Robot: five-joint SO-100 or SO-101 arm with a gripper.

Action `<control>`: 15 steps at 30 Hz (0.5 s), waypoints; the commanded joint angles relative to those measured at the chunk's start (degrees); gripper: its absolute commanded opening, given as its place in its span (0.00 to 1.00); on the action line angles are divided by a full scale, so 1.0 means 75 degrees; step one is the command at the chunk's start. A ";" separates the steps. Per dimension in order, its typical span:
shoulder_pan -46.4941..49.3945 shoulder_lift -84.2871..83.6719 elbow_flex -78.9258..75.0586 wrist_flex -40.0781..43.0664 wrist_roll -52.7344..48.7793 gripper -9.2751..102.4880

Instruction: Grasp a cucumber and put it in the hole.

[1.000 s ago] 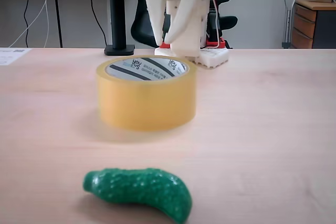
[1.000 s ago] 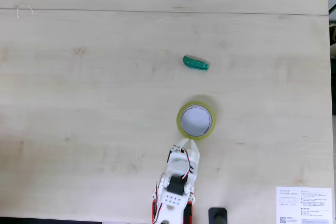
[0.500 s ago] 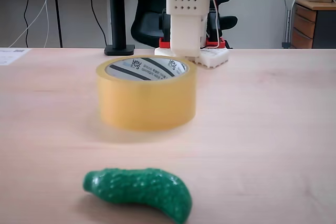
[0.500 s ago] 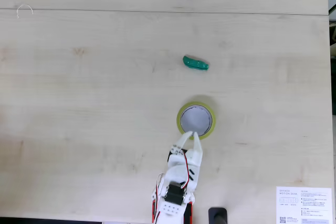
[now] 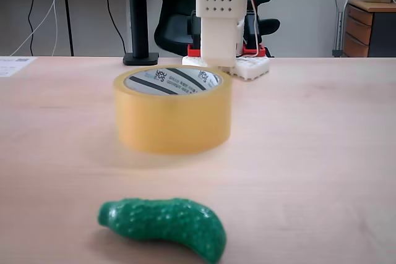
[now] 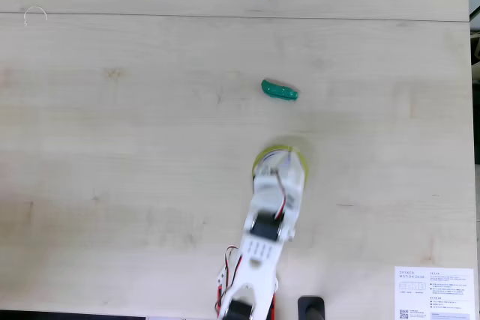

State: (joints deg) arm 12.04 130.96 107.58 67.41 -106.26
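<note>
Reaching is the step in hand, by my judgement: nothing is grasped yet and the arm (image 6: 262, 245) is stretched up from the bottom edge of the top-down fixed view, its front end lying over the tape roll (image 6: 281, 172). Left to right in the low fixed view: a sheet of paper (image 5: 13, 65) at the far left edge of the table (image 5: 322, 153), a black pole base (image 5: 140, 59) behind, then the tan-yellow tape roll (image 5: 172, 119) at centre with its white-grey printed core around the hole (image 5: 172, 82); the white arm housing (image 5: 219, 26) stands just behind and above the roll. Low in the frame, left of centre and nearest the camera, lies the cucumber (image 5: 166, 225), dark green, bumpy, curved, flat on the wood and well apart from the roll. From above, the cucumber (image 6: 280, 91) sits in the upper middle of the frame, the roll below it, the gripper (image 6: 285, 161) blurred over the roll's upper half and covering most of the hole. Whether the fingers are spread or closed I cannot tell; the blur hides them. Nothing sits between them that I can make out. At the lower right of the top-down view a printed card (image 6: 435, 291) lies clear of everything. The next move, as I read it, calls for carrying on past the roll without knocking it, coming down over the cucumber with fingers spread across its narrow width, and closing. The glossy curved body may roll or slip if caught near an end.
</note>
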 commanded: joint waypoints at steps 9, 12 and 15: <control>-0.0105 -0.2660 -0.1957 -0.1301 -0.1711 0.10; -0.0223 -0.3516 -0.2660 -0.1301 -0.2250 0.10; -0.0387 -0.4301 -0.3246 -0.1301 -0.2730 0.11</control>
State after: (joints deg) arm 10.20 101.78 91.41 59.77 -123.05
